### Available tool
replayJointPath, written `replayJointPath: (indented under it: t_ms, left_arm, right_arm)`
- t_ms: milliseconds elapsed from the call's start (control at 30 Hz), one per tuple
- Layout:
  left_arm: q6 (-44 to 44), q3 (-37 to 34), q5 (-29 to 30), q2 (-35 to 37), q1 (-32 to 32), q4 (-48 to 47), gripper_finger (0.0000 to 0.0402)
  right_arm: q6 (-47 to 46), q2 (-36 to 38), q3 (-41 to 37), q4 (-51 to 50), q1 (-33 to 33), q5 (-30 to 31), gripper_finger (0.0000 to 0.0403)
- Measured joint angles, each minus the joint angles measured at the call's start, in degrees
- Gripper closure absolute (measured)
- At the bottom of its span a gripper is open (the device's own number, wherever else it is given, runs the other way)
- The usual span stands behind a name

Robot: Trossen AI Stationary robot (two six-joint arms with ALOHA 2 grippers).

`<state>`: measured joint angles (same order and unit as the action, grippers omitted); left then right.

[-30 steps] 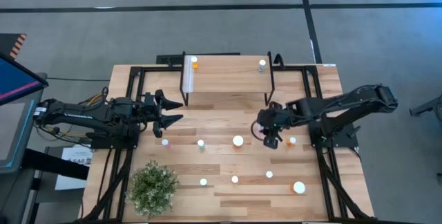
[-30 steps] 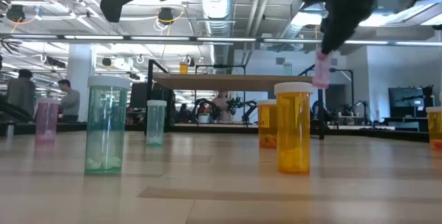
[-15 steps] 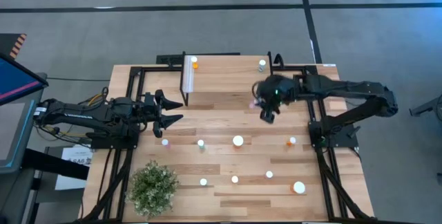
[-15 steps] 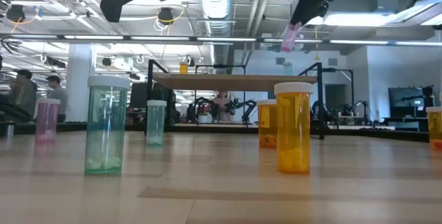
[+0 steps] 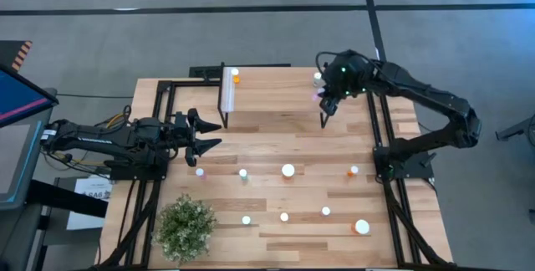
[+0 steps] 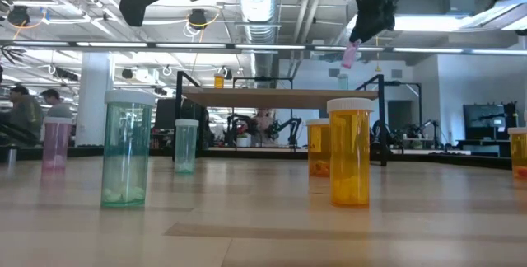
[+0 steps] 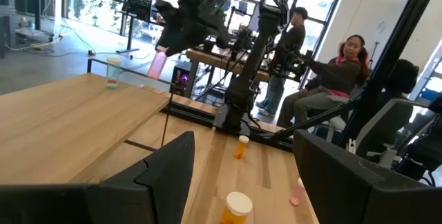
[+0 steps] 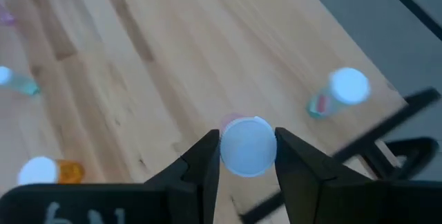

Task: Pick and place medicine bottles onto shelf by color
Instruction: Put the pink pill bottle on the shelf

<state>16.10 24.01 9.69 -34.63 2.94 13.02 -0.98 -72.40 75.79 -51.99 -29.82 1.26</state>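
Note:
My right gripper (image 5: 321, 95) is shut on a small pink bottle (image 6: 350, 54) with a white cap, held high over the right end of the light-wood shelf (image 5: 276, 95). On the shelf stand an orange bottle (image 5: 236, 76) at the far left by the white strip and a pale green bottle (image 5: 318, 77) at the far right, just beyond my gripper. My left gripper (image 5: 209, 135) is open and empty at the table's left, near the shelf's left legs. Several more bottles stand on the table. My right gripper pinches the pink bottle at its white cap (image 8: 247, 148) between its two fingers (image 8: 204, 156). The fingers come from above, pointing down. The bottle's body (image 7: 157, 63) hangs below them, slightly tilted and clear of the shelf top.
On the table near of the shelf stand a pink bottle (image 5: 200, 171), a green one (image 5: 243, 173), a larger white-capped one (image 5: 288, 170), an orange one (image 5: 354, 171) and a larger orange one (image 5: 362, 227). A potted plant (image 5: 185, 227) stands near left. People show beyond the table (image 7: 338, 72).
My right gripper has carried the pink bottle up from just above the table's right middle, then toward the far edge, to above the shelf's right end. It has stayed shut on the bottle throughout.

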Motion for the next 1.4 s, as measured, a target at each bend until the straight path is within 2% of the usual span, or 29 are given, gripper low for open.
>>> replayJointPath:
  t_ms: [267,767,1400]
  left_arm:
    - [-0.02,0.0,0.1,0.0,0.0,0.0,0.0168]
    - [-0.37,0.0,0.15,0.0,0.0,0.0,0.0168]
    - [-0.46,-0.01,0.15,0.0,-0.01,0.02,0.0168]
  right_arm:
    - [0.44,-0.25,0.0,-0.31,-2.07,-2.89,0.0265]
    - [2.11,-7.12,0.0,-0.29,-2.78,-2.71,0.0261]
    - [2.93,-7.58,0.0,-0.32,-5.74,-1.08,0.0258]
